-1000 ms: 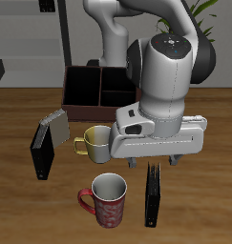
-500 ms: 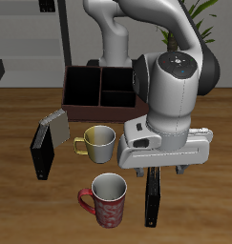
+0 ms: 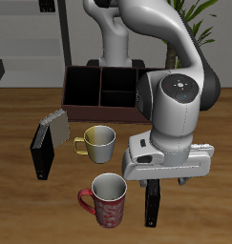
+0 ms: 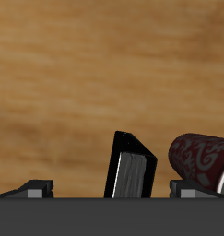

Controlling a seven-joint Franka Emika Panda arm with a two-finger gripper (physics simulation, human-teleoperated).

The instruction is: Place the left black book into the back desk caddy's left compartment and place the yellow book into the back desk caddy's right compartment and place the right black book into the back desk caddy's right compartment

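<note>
2 pincer (image 4: 112, 189) fingers spread wide, empty, straddling left black book (image 4: 130, 167); red mug (image 4: 200, 158) beside.

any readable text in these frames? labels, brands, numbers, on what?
None readable in either view.
Black book under the gripper: plain cover, no title.
Other black book: plain.
Red mug: a pale pattern, no letters that can be made out.
Yellow mug: plain.
Desk caddy: no markings.
Robot arm: no legible logo or number; only a small dark dot pattern on its top cap.
</note>
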